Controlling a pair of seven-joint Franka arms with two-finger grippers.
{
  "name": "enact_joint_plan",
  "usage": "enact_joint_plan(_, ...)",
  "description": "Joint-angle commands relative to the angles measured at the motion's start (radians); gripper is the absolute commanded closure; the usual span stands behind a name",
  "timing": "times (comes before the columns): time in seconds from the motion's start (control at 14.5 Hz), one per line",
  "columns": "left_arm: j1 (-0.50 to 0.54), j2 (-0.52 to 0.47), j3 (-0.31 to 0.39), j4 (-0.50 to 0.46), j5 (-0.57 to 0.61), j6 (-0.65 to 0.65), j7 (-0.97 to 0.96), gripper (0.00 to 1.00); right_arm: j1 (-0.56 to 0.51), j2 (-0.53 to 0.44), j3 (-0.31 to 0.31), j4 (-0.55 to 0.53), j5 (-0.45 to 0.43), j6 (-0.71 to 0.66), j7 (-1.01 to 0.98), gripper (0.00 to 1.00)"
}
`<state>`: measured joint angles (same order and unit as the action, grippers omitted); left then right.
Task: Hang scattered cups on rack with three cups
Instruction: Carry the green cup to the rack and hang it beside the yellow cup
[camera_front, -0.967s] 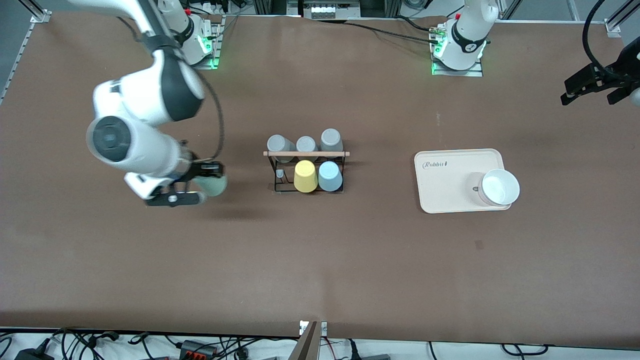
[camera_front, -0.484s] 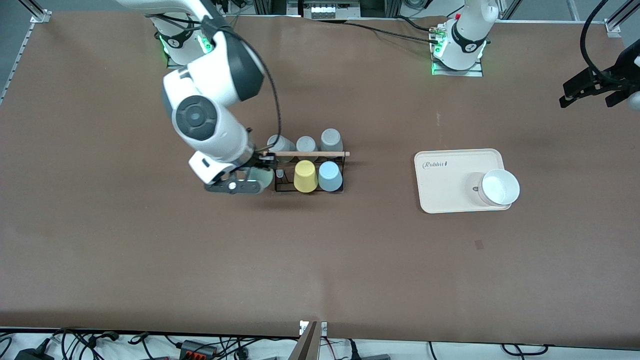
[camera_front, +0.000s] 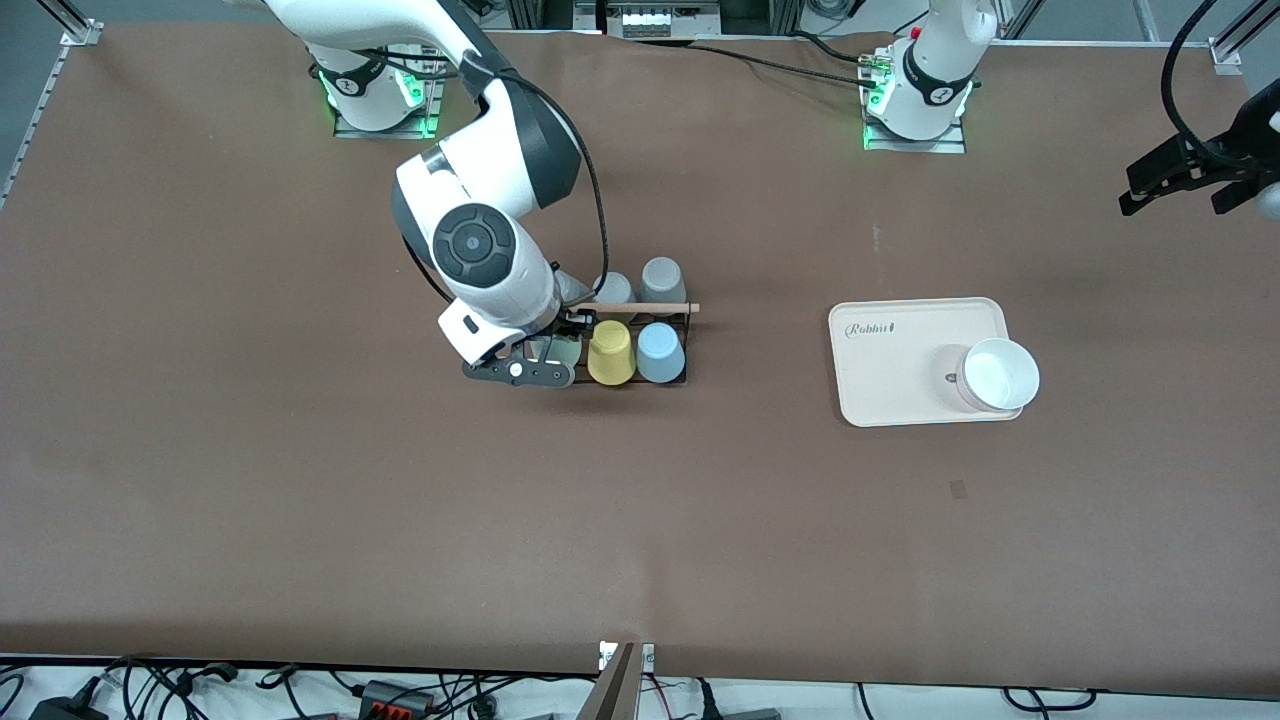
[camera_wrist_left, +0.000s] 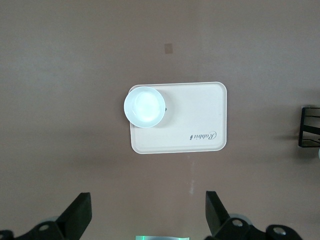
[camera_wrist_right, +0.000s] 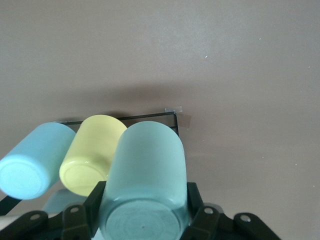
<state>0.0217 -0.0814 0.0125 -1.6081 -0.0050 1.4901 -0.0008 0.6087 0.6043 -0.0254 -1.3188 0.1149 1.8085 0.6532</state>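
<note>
My right gripper (camera_front: 545, 358) is shut on the pale mint green cup (camera_front: 561, 350), holding it at the rack's (camera_front: 640, 308) end toward the right arm, right beside the yellow cup (camera_front: 610, 352). The light blue cup (camera_front: 660, 352) hangs on the rack next to the yellow one. In the right wrist view the mint cup (camera_wrist_right: 145, 165) sits bottom-up between my fingers (camera_wrist_right: 95, 200), over the rack's wire base (camera_wrist_right: 125, 119), with the yellow cup (camera_wrist_right: 92, 150) and light blue cup (camera_wrist_right: 32, 162) alongside. My left gripper (camera_front: 1172, 198) waits open and empty, up past the left arm's end of the table.
Grey cups (camera_front: 662, 278) sit on the rack's row farther from the front camera. A cream tray (camera_front: 900, 400) with a white bowl (camera_front: 1000, 373) lies toward the left arm's end; the left wrist view shows the tray (camera_wrist_left: 200, 115), the bowl (camera_wrist_left: 145, 106) and the rack's edge (camera_wrist_left: 310, 127).
My right arm has carried the mint cup from the right arm's end of the table to the rack, beside the yellow cup. The left arm has stayed put.
</note>
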Motion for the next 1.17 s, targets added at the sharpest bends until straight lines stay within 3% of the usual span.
enact_joint_plan(0.0,0.003,0.015,0.001,0.03,-0.001,-0.007,0.01,0.0,0.005,0.037,-0.008,0.036,0.006,-0.006,0.016,0.72)
enact_joint_plan(0.97,0.003,0.017,0.001,0.03,-0.001,-0.007,0.009,0.0,0.025,0.138,-0.007,0.035,0.014,0.025,0.025,0.72)
enact_joint_plan(1.04,0.003,0.017,0.001,0.03,-0.001,-0.007,0.009,0.0,0.025,0.141,-0.007,0.035,0.014,0.025,0.026,0.48)
enact_joint_plan(1.11,0.003,0.015,0.001,0.03,-0.001,-0.007,0.009,0.0,0.025,0.141,-0.007,0.035,0.014,0.025,0.025,0.0)
